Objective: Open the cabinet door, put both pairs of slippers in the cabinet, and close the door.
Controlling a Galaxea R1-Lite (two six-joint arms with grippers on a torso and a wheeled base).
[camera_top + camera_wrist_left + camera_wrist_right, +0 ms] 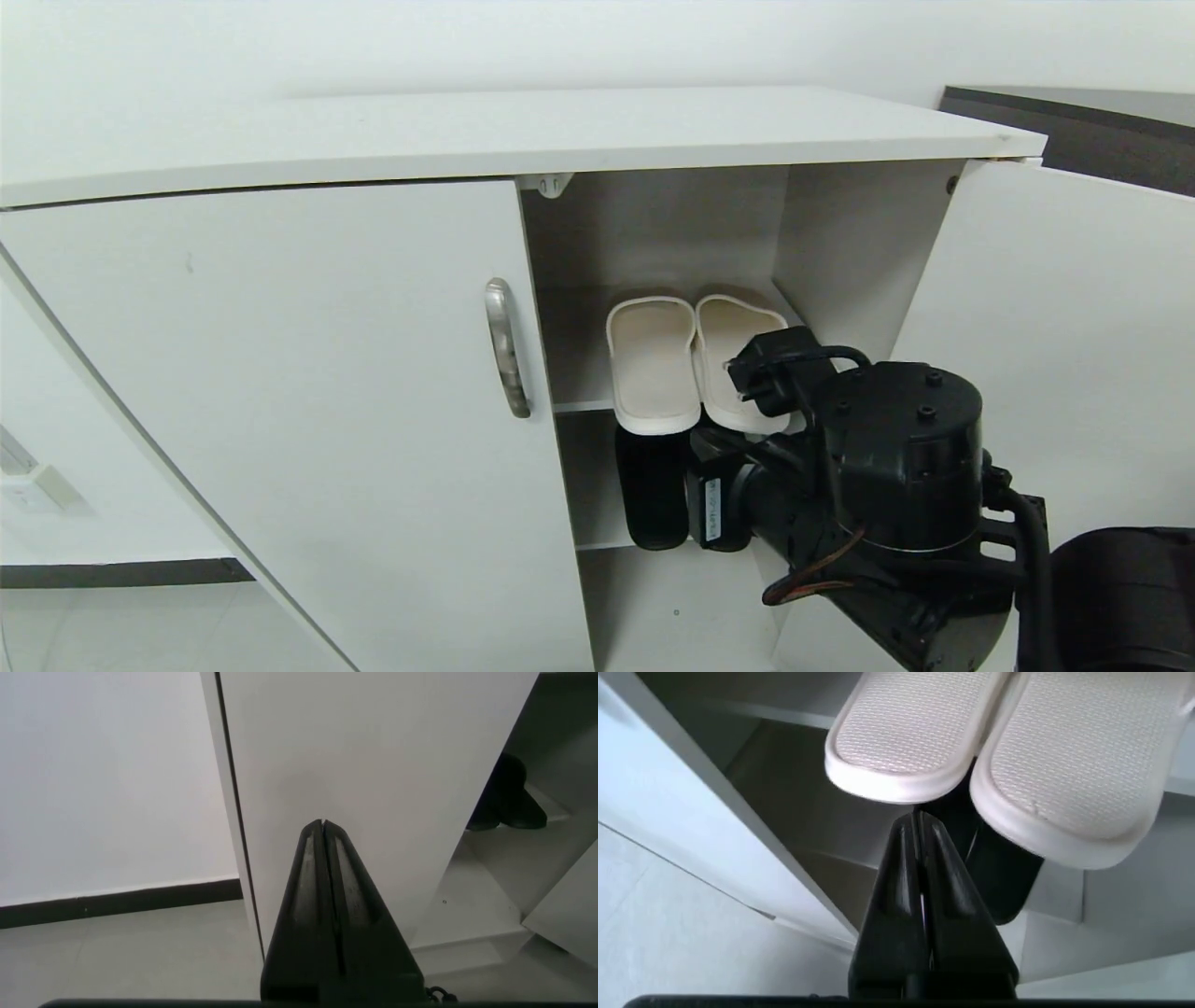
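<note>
While just beyond fingers (pixel 902 870), black slippers (pixel 1007 883).

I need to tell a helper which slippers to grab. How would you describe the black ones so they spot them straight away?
Start at the white cabinet and look into its open right half, beside the closed door with the metal handle. The black slippers lie on the shelf directly below the cream slippers; they are the only dark footwear and sit lower.
</note>
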